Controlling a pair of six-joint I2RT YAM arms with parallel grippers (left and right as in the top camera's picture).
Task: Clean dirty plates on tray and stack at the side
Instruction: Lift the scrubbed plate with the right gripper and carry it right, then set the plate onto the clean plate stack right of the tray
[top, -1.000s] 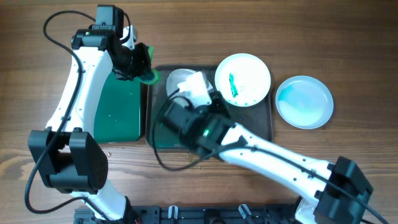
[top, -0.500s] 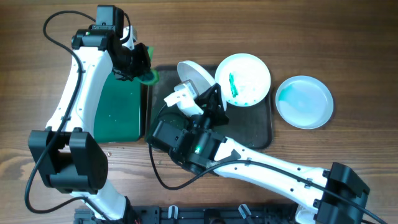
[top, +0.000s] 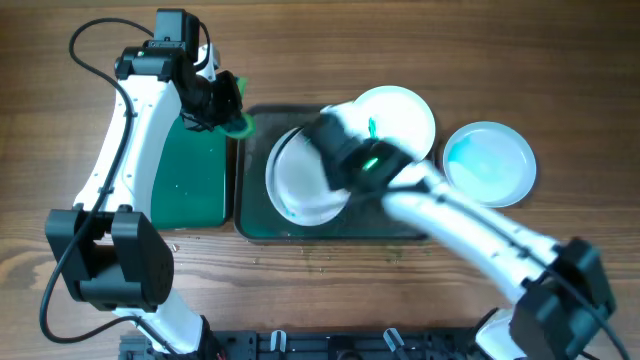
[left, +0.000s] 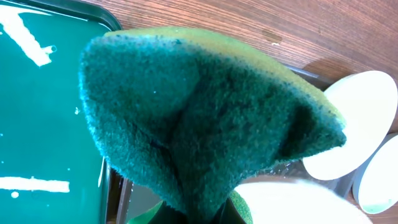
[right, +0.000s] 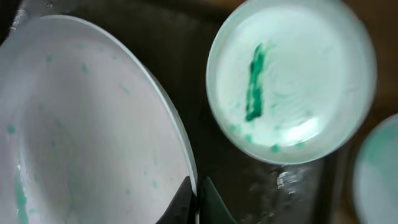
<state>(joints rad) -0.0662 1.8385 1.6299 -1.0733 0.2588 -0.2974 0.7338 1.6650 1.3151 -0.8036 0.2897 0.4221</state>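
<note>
My right gripper (top: 335, 160) (right: 196, 196) is shut on the rim of a white plate (top: 300, 178) (right: 81, 124) with faint green specks, held over the left half of the dark tray (top: 400, 228). A second plate (top: 392, 128) (right: 289, 78) with a green streak lies on the tray's right half. A third plate (top: 490, 163) with a teal smear sits on the table right of the tray. My left gripper (top: 222, 103) is shut on a green sponge (top: 238, 122) (left: 205, 118) at the tray's upper left corner.
A smaller tray with a bright green inside (top: 188, 170) (left: 37, 118) stands left of the dark tray, under my left arm. The wooden table (top: 560, 70) extends on all sides.
My right arm turned and lowered a little over the tray. The held plate went from tilted on edge to lying nearly flat, face up, over the tray's left half. Left arm unmoved.
</note>
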